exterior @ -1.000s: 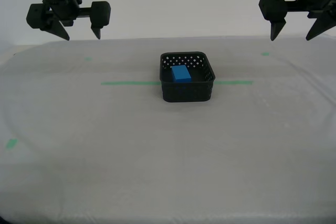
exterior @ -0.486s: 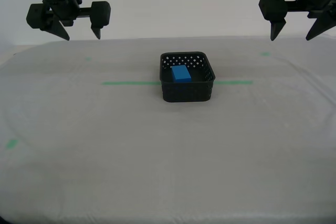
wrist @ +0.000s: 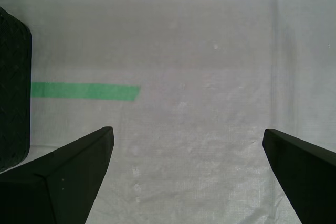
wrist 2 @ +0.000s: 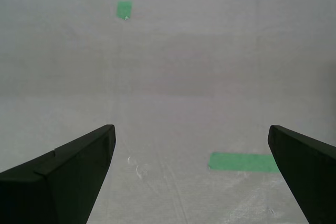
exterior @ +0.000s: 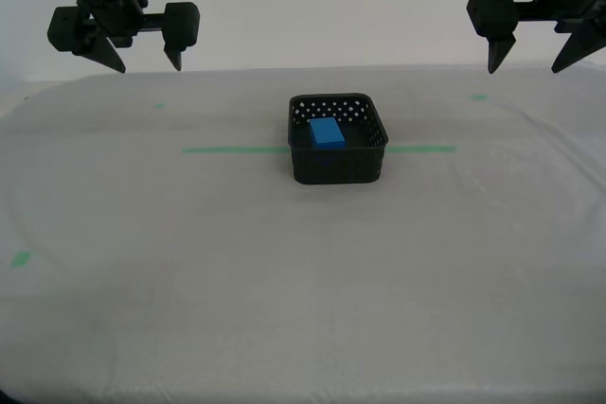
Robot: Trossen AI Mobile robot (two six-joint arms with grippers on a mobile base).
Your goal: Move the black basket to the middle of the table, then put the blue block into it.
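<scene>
Bright-blue small rectangular block (exterior: 327, 131) lies inside the square black perforated plastic basket (exterior: 338, 166), toward its far wall, nothing on top of it. Basket sits mid-counter on the whitish-grey cloth-covered counter (exterior: 303, 281), right on the long green tape line (exterior: 232, 149), which sticks out on both sides of it. Small green tape bits (exterior: 19, 257) are scattered well apart from the basket.

My first gripper (exterior: 524, 68) hangs high at the exterior view's right, fingers (wrist: 63, 182) spread wide, nothing between them. Its wrist view catches the basket wall (wrist: 13, 87) and the tape line's end (wrist: 86, 91).

My second gripper (exterior: 150, 65) hangs high at the exterior view's left, fingers (wrist 2: 63, 177) also wide apart and empty, over bare cloth and tape. Both are well clear of the basket.
</scene>
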